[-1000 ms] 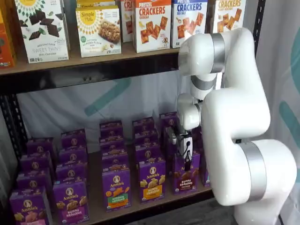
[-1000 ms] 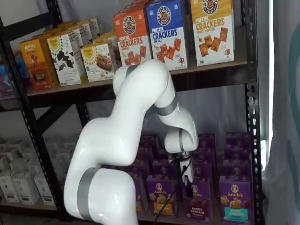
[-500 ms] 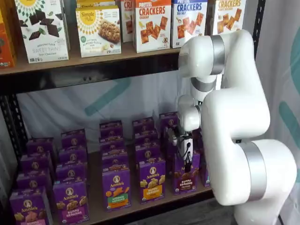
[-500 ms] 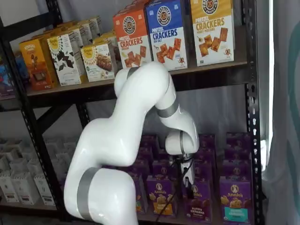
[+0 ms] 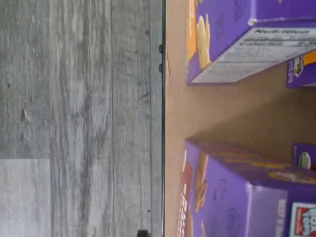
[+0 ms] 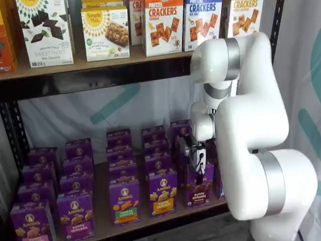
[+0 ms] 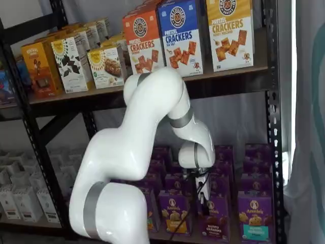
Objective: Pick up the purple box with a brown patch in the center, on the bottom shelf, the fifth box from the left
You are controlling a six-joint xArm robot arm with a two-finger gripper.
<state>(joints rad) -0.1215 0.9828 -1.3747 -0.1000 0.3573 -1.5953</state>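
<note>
The purple box point(image 6: 198, 193) with dark brown crackers on its front stands in the front row of the bottom shelf point(image 6: 102, 201). It also shows in a shelf view point(image 7: 215, 221). My gripper point(image 6: 199, 169) is low beside it, and its black fingers point(image 7: 204, 201) overlap the box's upper edge in that view. No gap between the fingers shows. In the wrist view a purple carton point(image 5: 232, 197) with brown crackers lies close under the camera on the wooden board point(image 5: 177, 113).
Rows of purple Annie's cartons fill the shelf, with a yellow-orange panelled one point(image 6: 162, 193) just left of the target. Cracker boxes point(image 6: 163, 25) stand on the shelf above. My white arm point(image 6: 251, 125) blocks the right end. The dark front rail point(image 5: 163, 118) borders grey floor.
The gripper has only shifted a little beside the purple box. Nothing has been taken hold of and no box has moved.
</note>
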